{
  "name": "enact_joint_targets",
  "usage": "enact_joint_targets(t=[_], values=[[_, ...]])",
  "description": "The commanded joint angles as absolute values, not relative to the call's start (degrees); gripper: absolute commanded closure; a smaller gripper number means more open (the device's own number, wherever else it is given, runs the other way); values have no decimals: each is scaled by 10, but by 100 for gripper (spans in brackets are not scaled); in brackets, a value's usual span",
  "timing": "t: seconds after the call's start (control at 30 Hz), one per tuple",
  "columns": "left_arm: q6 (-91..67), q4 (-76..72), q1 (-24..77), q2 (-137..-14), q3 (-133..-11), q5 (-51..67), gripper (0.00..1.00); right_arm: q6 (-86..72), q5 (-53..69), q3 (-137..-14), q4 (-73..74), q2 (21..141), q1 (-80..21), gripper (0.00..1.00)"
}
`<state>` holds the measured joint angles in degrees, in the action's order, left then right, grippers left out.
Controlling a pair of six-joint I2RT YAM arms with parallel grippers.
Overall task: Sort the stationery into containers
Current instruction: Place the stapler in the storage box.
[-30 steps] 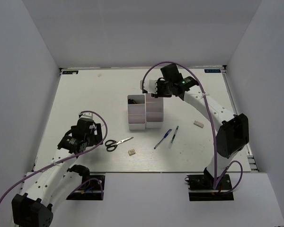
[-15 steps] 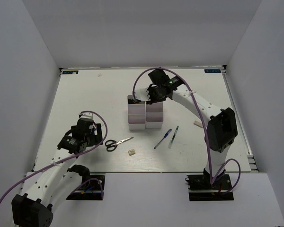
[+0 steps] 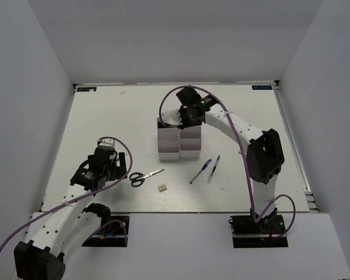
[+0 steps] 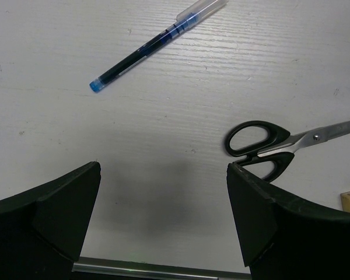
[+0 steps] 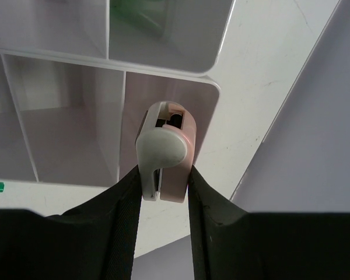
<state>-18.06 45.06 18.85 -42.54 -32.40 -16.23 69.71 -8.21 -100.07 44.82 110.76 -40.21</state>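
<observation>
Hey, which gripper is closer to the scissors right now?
Left. The left gripper hovers open just beside the scissors' handles. The right gripper is far off over the bins, holding a pink item.

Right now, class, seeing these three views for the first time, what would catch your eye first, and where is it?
The right hand stands out, pinching a small pinkish-white item just above the white bins near the middle of the table. Next comes the left hand, wide open at the front left, with black-handled scissors and a blue pen lying loose beyond it.
</observation>
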Motion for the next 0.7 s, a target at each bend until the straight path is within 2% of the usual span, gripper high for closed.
enact_joint_targets(t=[0.0,0.03,0.1,0.13,0.17,0.27,0.67], values=[[-178,450,186,-417,-325,-156,1,681,-112,-1034,439,1116,-407,85],[-178,451,185,-417,-324,-155,1,680,-112,-1036,446,1118,-406,76],[-178,450,186,-417,-324,-155,1,674,-113,-1041,456,1121,-406,65],[-178,450,185,-418,-325,-154,1,667,-113,-1044,458,1112,-407,55],[-178,449,186,-417,-324,-153,1,666,-113,-1048,462,1123,-407,52],[-178,450,185,-417,-323,-153,1,657,-111,-1057,472,1123,-408,46],[-178,450,186,-424,-323,-154,1,636,-104,-1063,490,1114,-410,45]])
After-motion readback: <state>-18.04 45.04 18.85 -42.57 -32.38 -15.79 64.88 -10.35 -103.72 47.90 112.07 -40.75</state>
